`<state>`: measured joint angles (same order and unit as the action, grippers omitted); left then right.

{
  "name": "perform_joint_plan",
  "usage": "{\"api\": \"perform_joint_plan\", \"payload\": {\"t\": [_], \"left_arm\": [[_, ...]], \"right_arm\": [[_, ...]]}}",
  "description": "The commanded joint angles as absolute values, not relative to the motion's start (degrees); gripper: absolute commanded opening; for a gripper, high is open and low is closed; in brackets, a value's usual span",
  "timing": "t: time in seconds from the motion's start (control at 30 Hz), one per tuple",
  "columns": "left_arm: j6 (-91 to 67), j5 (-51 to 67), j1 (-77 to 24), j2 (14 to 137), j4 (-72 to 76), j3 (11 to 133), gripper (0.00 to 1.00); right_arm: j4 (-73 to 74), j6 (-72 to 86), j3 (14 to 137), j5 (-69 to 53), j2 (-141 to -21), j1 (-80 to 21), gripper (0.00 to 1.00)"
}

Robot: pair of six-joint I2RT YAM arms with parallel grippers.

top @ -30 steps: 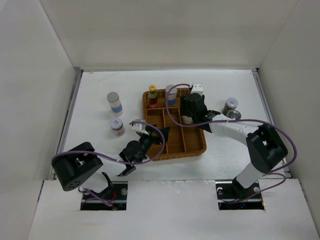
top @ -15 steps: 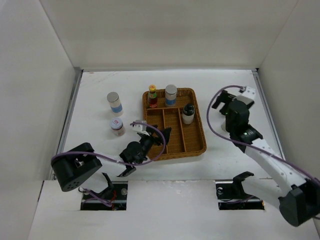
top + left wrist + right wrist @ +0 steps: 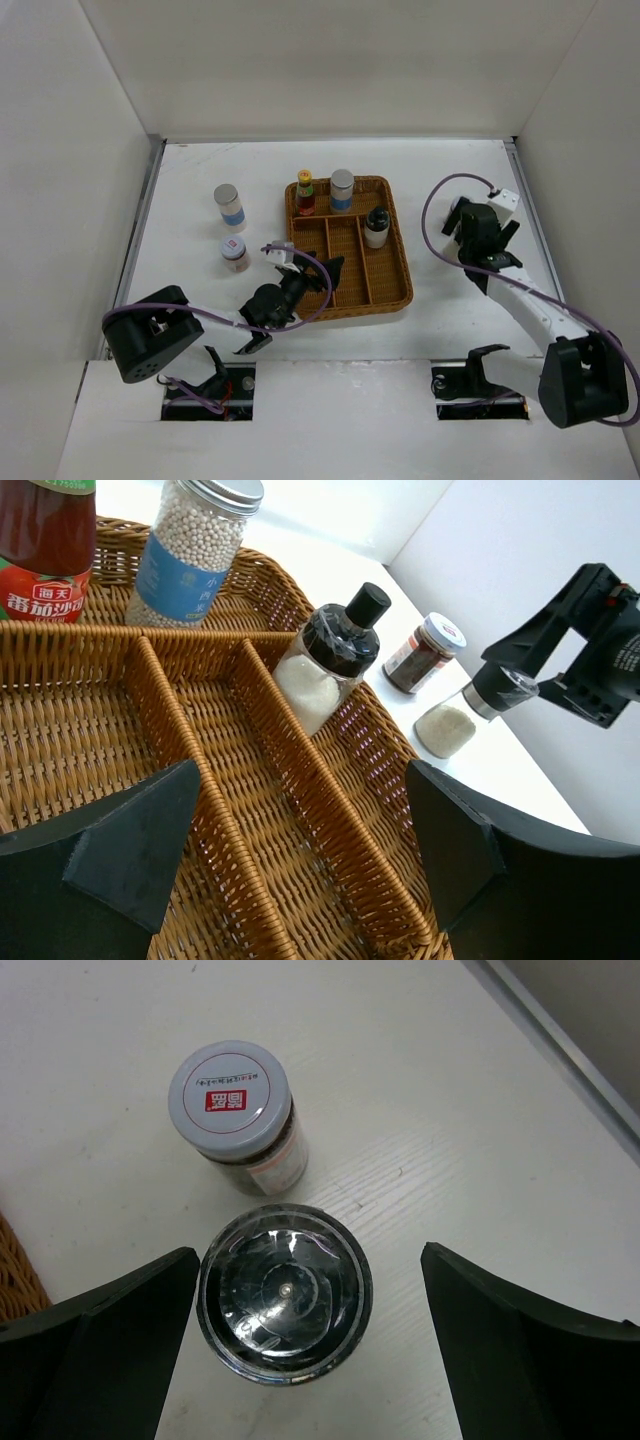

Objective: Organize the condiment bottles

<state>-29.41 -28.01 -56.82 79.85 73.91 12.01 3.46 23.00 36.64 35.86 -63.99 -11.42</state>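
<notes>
although the wicker tray (image 3: 345, 308) held three bottles (image 3: 376, 228), four jars (image 3: 229, 207) sat on the worktop (image 3: 200, 170); left tool (image 3: 300, 780) and right tool (image 3: 310, 1260) gaped empty.

My top view from high on the near side, looking down over the table (image 3: 200, 180), left wrist view low, close, facing right across the wicker tray (image 3: 300, 810), right wrist view straight down, close, both wrists sharing the white-lidded jar (image 3: 232, 1100).

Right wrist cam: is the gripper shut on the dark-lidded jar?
No. The right gripper stands wide open around the dark-lidded jar, with a clear gap between the jar and one finger.
</notes>
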Motion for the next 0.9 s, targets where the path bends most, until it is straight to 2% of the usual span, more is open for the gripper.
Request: {"api": "perform_joint_plan", "payload": {"t": [0.0,0.1,0.2,0.37,0.47,0.67,0.87], "left_arm": [[-30.1,-28.1,-57.1,78.9,77.1,12.1,0.84],[-30.1,-28.0,-57.2,78.4,77.1,12.0,0.84],[-30.1,-28.2,-57.0,78.9,77.1,12.0,0.84],[-30.1,-28.0,-57.0,78.6,77.1,12.0,0.84],[-30.1,-28.0,-56.7,79.7,77.2,12.3,0.84],[-30.1,-28.1,-56.3,79.7,77.2,12.2,0.84],[-30.5,-28.1,-56.1,79.5,77.1,12.1,0.84]], "right_arm": [[-2.4,24.3,37.8,31.7,-65.0,-10.1,0.98],[-3.3,24.3,38.9,30.3,-67.3,-9.7,0.81],[-3.0,24.4,39.7,29.5,-69.3,-9.5,0.73],[-3.0,24.3,39.0,30.1,-67.7,-9.4,0.50],[-1.6,23.6,38.9,33.3,-62.1,-10.6,0.48],[1.7,21.5,39.4,35.9,-50.4,-22.3,0.49],[4.2,22.1,44.5,36.2,-53.5,-36.5,0.49]]}}
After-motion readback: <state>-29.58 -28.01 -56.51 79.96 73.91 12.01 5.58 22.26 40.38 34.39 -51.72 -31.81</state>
